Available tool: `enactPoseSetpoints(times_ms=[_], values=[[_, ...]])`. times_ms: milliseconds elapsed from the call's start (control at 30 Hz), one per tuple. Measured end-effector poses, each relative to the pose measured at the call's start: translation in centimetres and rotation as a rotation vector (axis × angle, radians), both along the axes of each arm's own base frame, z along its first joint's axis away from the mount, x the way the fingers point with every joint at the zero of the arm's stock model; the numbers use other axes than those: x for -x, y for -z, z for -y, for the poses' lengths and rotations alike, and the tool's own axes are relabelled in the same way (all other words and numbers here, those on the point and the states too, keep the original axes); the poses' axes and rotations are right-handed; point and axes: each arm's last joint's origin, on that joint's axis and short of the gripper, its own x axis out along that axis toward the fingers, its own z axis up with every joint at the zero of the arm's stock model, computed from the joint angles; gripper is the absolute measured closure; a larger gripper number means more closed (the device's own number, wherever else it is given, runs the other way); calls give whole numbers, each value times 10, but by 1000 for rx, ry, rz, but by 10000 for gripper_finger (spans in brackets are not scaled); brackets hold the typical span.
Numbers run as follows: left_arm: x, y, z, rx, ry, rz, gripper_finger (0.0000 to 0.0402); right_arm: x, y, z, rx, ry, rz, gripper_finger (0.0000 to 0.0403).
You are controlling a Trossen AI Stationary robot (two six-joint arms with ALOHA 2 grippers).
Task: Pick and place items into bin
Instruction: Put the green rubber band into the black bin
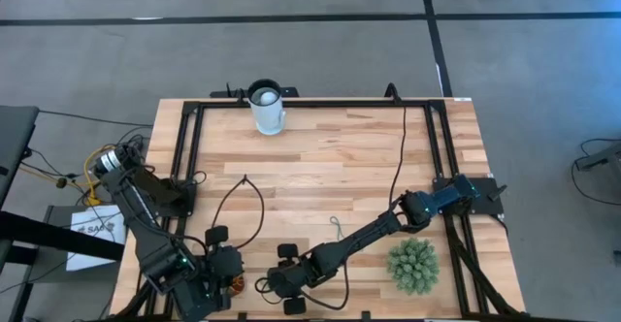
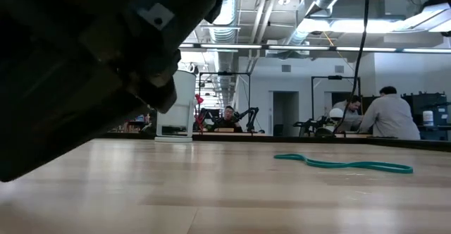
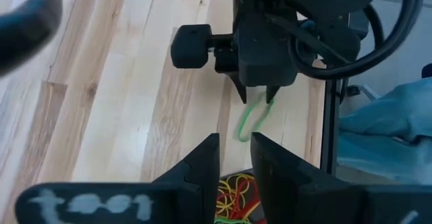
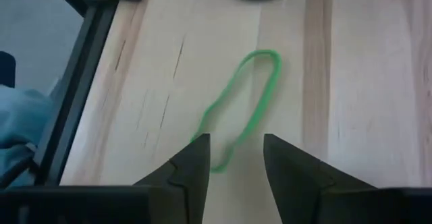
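The right gripper (image 4: 233,158) points down at the bench (image 1: 320,167), its jaws parted with nothing between the pads. A light green band (image 4: 244,109) lies flat on the wood with its near end in the gap between the two fingertips, the rest of the loop stretching away ahead of them. Neither fingertip clearly presses on it; whether they graze it cannot be told.

The left gripper (image 3: 235,158) sits just beside the right one, facing it across the same green band. Its jaws stand a narrow slot apart and hold nothing. Directly under them lies a heap of bands (image 3: 235,197), red, yellow, orange and green, tangled together. Whether these lie inside the bin cannot be told, since only the heap itself shows between the fingers.

Farther from both grippers, a teal band (image 2: 345,165) lies loose on the bench toward its middle. A spiky green plant ball (image 1: 413,265) rests on the far side of the right arm from the left gripper. A white cup (image 1: 267,108) stands well apart at the opposite edge of the bench. People (image 2: 384,114) sit at desks in the room beyond.
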Motion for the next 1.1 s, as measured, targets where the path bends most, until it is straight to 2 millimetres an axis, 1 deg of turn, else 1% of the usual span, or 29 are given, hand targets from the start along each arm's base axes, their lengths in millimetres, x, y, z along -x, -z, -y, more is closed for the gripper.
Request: enactPoseSetpoints(times_ms=[100, 200, 300, 467, 500, 633, 733, 800, 933, 1033, 1100], values=[[0, 0, 0, -2, 0, 2, 329, 1, 3, 0, 4, 1, -6, 274], [0, 0, 0, -3, -1, 3, 329, -1, 3, 1, -2, 2, 4, 290], [0, 0, 0, -4, -1, 3, 329, 1, 6, 1, 2, 2, -4, 319], [0, 0, 0, -4, 0, 3, 329, 3, 12, 2, 5, 3, -5, 386], [0, 0, 0, -5, 0, 4, 329, 4, 12, 1, 6, 1, -3, 394], [0, 0, -1, -15, -6, 18, 329, 2, 9, -1, 3, -20, 41, 398], [-1, 0, -1, -19, -11, 24, 329, -6, -8, -2, -7, -51, 101, 400], [0, 0, -1, -20, -11, 22, 329, -12, -25, -3, -22, -59, 159, 401], [7, -6, -6, -20, -31, -11, 329, -27, -58, 4, -64, -50, 295, 402], [17, -16, -13, -49, -97, -61, 329, -35, -73, 8, -90, -45, 386, 402], [24, -23, -16, -76, -140, -56, 329, -36, -80, 7, -109, -74, 405, 402]])
